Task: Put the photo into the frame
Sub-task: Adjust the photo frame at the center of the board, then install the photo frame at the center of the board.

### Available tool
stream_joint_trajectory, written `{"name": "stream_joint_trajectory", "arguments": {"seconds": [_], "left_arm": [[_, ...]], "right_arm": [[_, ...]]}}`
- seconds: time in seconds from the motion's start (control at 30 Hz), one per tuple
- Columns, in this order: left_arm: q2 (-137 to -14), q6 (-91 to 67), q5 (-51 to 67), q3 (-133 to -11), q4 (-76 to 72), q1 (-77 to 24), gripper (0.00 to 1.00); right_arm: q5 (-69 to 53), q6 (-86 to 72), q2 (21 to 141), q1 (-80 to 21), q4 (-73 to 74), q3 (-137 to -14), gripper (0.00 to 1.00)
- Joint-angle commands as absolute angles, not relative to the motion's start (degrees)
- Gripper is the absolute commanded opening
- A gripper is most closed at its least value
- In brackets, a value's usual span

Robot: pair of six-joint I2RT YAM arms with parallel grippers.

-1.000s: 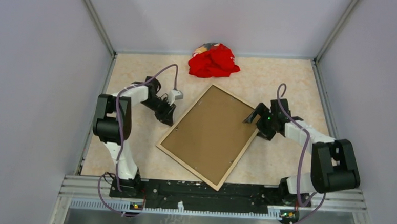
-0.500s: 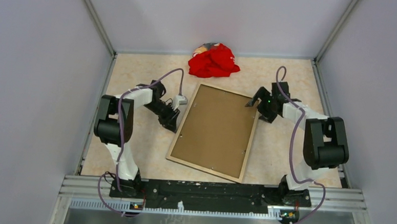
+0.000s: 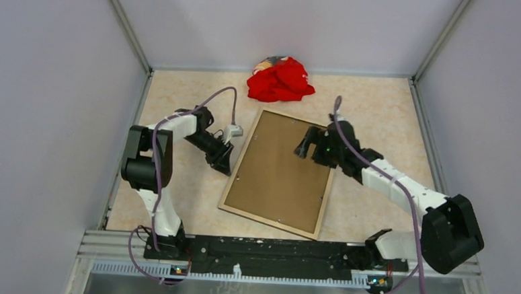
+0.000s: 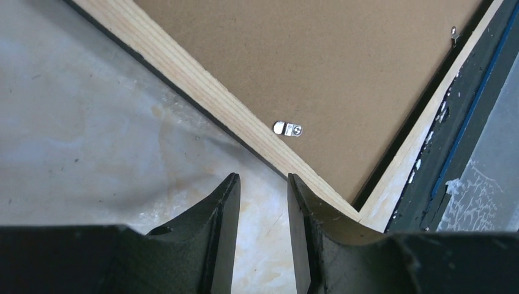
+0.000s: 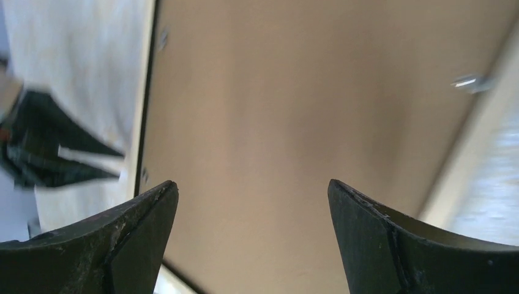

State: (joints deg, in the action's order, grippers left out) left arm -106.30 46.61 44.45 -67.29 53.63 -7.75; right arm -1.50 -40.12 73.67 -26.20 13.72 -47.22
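1. Right gripper [image 3: 305,146] has swung in from the far right corner of the frame [image 4: 202,89] and now hangs over the backing sheet [image 3: 280,171]. Frame has turned but still sits at a slant to the table [image 3: 374,106] edge.
2. Right fingers [image 5: 144,226]: spread wide, nothing between them, only brown backing showing through the gap. Contact with the board: can't tell.
3. Left gripper [image 4: 263,179]: fingers nearly together with a narrow gap, bare table between them, gripping nothing. One finger sits against the frame's pale wood edge, close to its near left corner.
4. Frame lies face down mid-table, brown back up, backing sheet seated inside it. Small metal turn clip [image 4: 287,129] visible at the rim.
5. Photo: not visible in any view. Can't tell whether it's already under the backing.
6. Handling, my read: frame is thin, rigid and light, and it slides readily on this smooth top. Take it by the rim, or brace one edge while working the other. Front may be glazed, so no hard pressing mid-panel.
7. Backing looks stiff and flush. Turn the clips first, then lift at an edge. A print that size would be floppy and crease easily, so hold it at the margins.
8. Red cloth [image 3: 281,79] at the far edge, just behind the frame.
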Motion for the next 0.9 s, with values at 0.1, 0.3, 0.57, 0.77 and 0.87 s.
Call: {"name": "stream_joint_trajectory", "arguments": {"seconds": [0.1,0.3,0.57,0.77,0.87], "left_arm": [[-108.06,43.96,46.58,-68.63,51.17,-10.08,0.38],[-109.42,43.11,45.61,-68.56,49.84,-10.20,0.29],[-111.90,42.63,45.77,-68.57,49.07,-10.20,0.17],[-111.63,42.71,45.75,-68.14,48.87,-10.18,0.14],[-111.45,42.72,45.48,-67.94,48.70,-10.17,0.14]], "right_arm": [[-2.19,-44.37,79.13,-43.16,2.33,-46.06,0.91],[-5.14,-44.64,88.01,-51.02,-7.70,-48.53,0.88],[-12.97,-43.31,99.55,-53.35,-18.79,-53.25,0.85],[-14.97,-44.96,104.43,-53.80,-21.21,-56.12,0.84],[-16.01,-45.59,106.33,-53.83,-21.61,-57.54,0.83]]}}
